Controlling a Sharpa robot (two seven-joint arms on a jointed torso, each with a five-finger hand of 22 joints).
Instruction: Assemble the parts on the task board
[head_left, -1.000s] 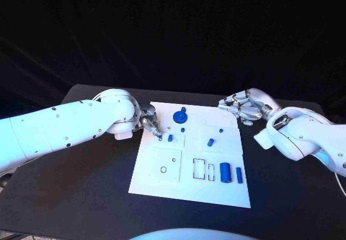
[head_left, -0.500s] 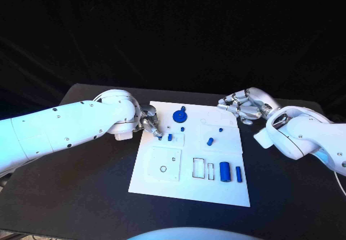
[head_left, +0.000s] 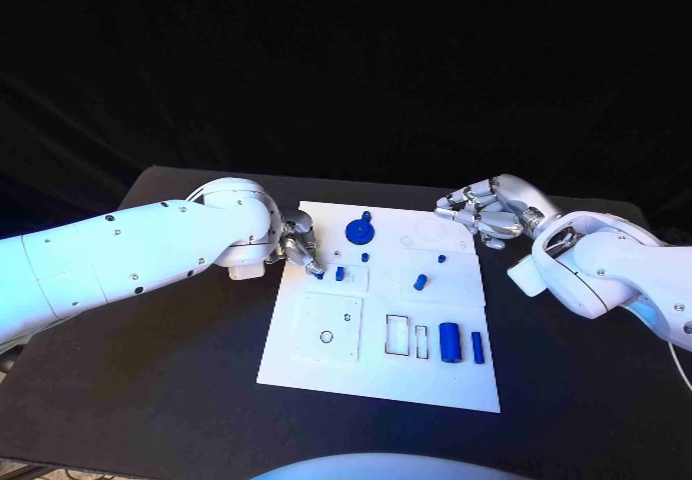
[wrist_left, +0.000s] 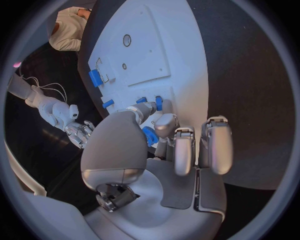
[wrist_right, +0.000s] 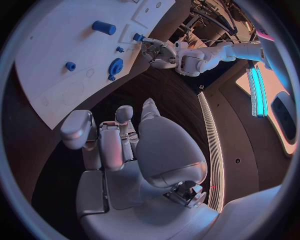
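The left hand (head_left: 299, 247) sits at the left edge of the task board (head_left: 378, 380), far end, fingertips down among a cluster of small blue pegs (head_left: 340, 273); from the left wrist view its fingers (wrist_left: 147, 111) are curled in with a small blue part (wrist_left: 150, 135) lodged between them, so I'd say it's pinching that piece (can't tell exactly how firmly, the palm hides a lot). That's the relation that matters: the part is right at the fingertips, the board socket directly below, so the next move looks like a short press downward, no reach needed. The left arm is clearly nearer; the right hand (head_left: 486, 212) hovers off the board's far right corner, fingers curled in on nothing, well apart from the work. Other parts on the board: a blue gear (head_left: 359, 234) w/ a small stub near the far edge, a short blue peg (head_left: 421, 283) mid-board, and a fat blue cylinder (head_left: 450, 344) beside a thinner blue pin (head_left: 477, 347) toward the near right, both w/ long axes running front-to-back along the board. Surface is flat white plate on the black table (head_left: 159, 390), w/ plenty of bare tabletop on both sides. Risk, I'd guess, is nudging the neighbouring pegs, which stand just beside the fingers.
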